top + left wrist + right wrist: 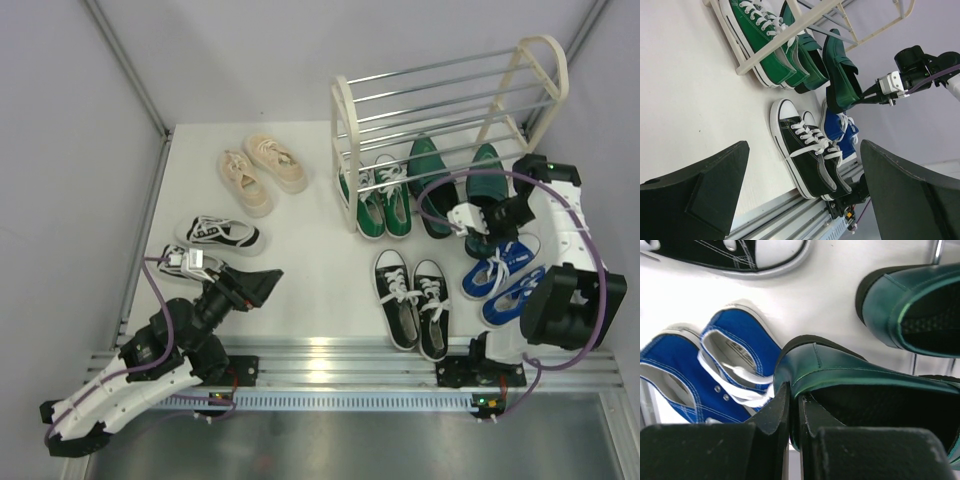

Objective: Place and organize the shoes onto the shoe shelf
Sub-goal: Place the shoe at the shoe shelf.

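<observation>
A: What is held by the right gripper?
B: A loafer is pinched at the heel rim. The jaws are clamped on it, with one finger set inside the shoe and one outside.
A: Where is that loafer found?
B: It is seen at the right half of the shelf, toe under the lowest rods and heel turned toward the arm. The other loafer is set just beside it, on its left. Whether its sole is rested on the table cannot be told.
A: And the left gripper?
B: It is spread wide and nothing is grasped. It is held high at the near left, close to the striped sneakers.
A: What else is kept in the shelf?
B: The green sneakers are tucked side by side in the left half, at the bottom.
A: Which shoes are seen out on the table?
B: The blue sneakers are laid near the held loafer's heel. The black sneakers are placed at the front middle, and the cream sneakers at the far left.
</observation>
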Robot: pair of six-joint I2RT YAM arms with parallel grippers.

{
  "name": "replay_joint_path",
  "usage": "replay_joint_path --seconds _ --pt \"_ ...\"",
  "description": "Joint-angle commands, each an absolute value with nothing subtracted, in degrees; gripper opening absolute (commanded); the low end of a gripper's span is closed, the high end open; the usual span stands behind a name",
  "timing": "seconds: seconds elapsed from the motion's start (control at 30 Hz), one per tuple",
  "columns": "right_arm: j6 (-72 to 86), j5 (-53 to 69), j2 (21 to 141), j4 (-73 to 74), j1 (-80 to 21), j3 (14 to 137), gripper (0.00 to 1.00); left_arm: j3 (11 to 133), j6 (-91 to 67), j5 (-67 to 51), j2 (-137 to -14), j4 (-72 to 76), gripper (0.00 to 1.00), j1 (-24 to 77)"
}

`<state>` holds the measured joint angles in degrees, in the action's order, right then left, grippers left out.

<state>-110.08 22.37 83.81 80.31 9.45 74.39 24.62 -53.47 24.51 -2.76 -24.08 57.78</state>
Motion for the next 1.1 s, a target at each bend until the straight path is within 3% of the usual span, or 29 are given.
replay_joint_path --seconds 0.0,0.17,1.07 --pt "-117.2 22.5 84.0 85.8 10.1 80.5 0.0 24.6 -52.2 25.3 -2.3 -23.3 0.98 57.7" --pt "-119.3 20.7 87.8 85.8 10.2 85.5 0.0 24.4 -52.5 25.5 -2.2 -23.3 0.98 57.7" --pt "-133.7 20.0 96.8 75.8 10.0 87.3 0.01 23.5 -53.5 27.9 -2.3 -23.3 0.98 57.7"
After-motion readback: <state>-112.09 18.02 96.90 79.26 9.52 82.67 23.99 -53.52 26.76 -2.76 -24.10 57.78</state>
